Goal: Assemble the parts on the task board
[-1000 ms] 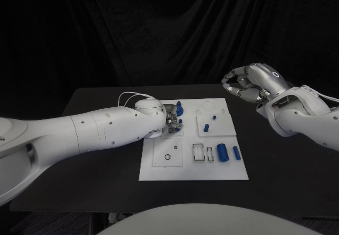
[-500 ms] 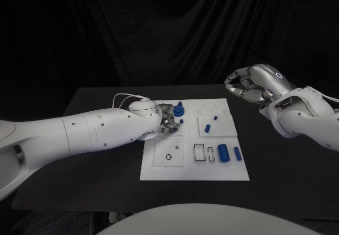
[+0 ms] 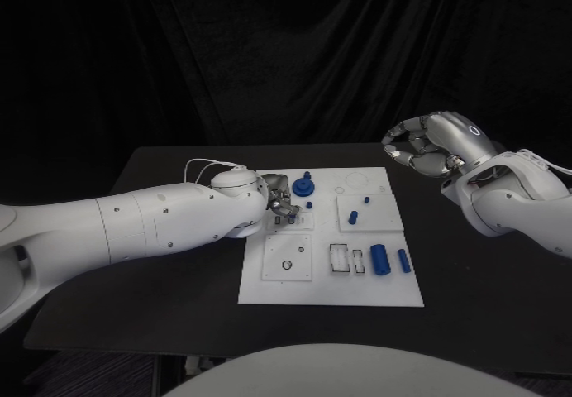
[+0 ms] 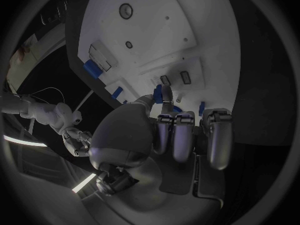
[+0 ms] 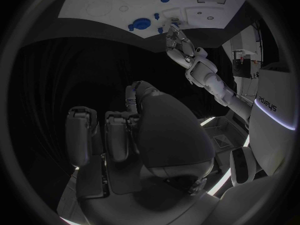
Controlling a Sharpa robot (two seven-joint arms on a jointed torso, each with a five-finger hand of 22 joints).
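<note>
While the right hand is waiting curled up and empty, the left hand is pinching a small blue part over the white board to fit it in.

Task board matt white plastic; parts glossy blue; hands metallic.

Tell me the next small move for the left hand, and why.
Probably ease the left hand straight down. In its wrist view it pinches a small blue part just above the task board, beside the blue gear-like part. The right hand hangs curled off the board, holding nothing.
</note>
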